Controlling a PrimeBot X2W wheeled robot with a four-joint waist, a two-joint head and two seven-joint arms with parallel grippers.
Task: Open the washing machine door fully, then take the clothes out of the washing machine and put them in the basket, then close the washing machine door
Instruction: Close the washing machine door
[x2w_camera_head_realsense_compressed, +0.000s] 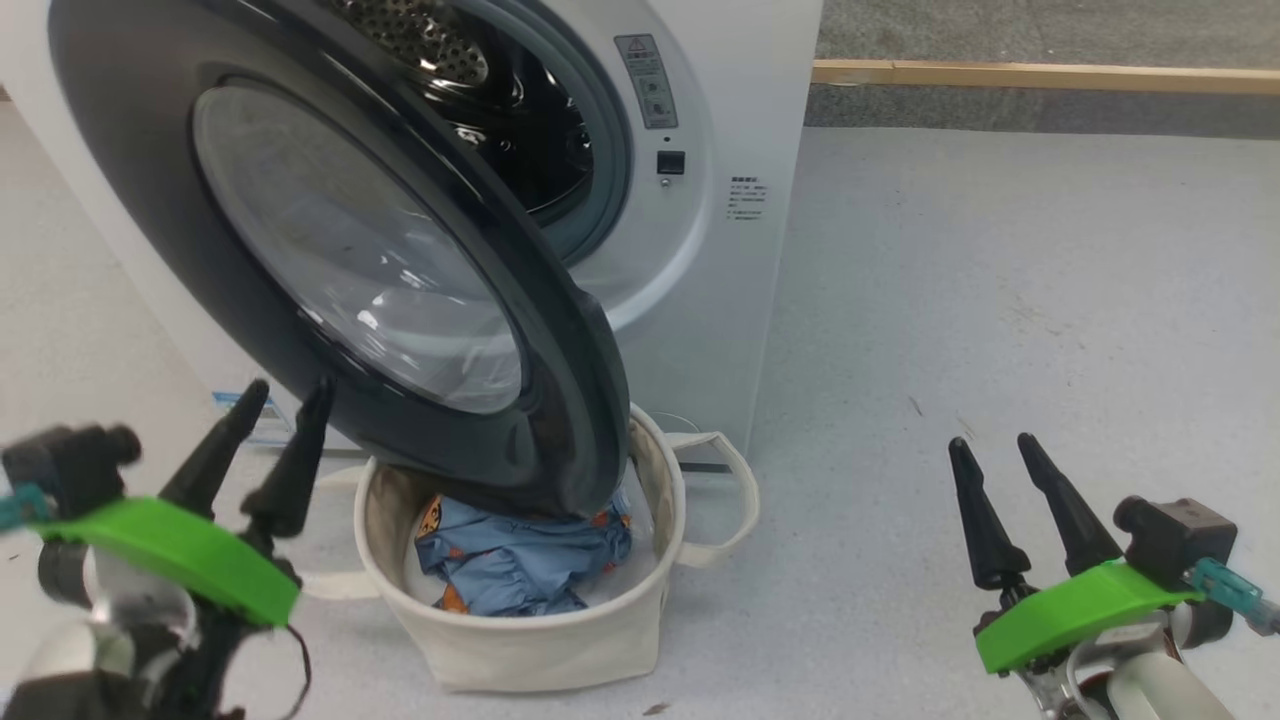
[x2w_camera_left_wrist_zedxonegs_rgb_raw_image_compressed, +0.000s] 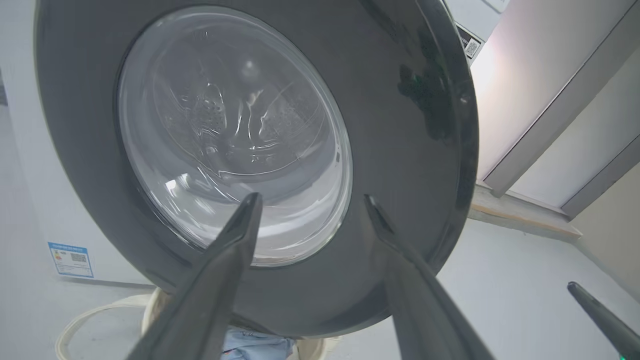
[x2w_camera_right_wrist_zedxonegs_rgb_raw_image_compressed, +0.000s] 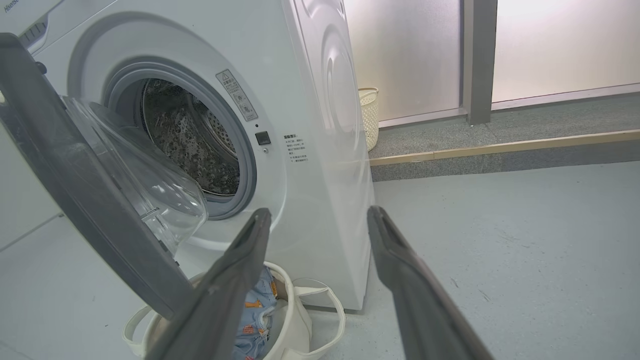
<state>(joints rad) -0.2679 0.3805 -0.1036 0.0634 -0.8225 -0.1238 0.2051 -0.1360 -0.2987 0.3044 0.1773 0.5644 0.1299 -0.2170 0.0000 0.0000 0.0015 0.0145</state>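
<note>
Over grey floor (x2w_camera_head_realsense_compressed: 1000, 300), washing machine door (x2w_camera_head_realsense_compressed: 330, 250) stands just beyond empty, parted left tool (x2w_camera_head_realsense_compressed: 290, 383).

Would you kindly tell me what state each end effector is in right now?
Left end effector: open, empty, pointing at the black-rimmed round glass washing machine door.
Right end effector: open, empty.

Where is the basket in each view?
Head view: basket at bottom centre, under the door.
Left wrist view: basket rim at bottom left, below the door.
Right wrist view: basket at bottom, left of centre, below the door.
Shared landmark: the door's black rim, directly above it.
</note>
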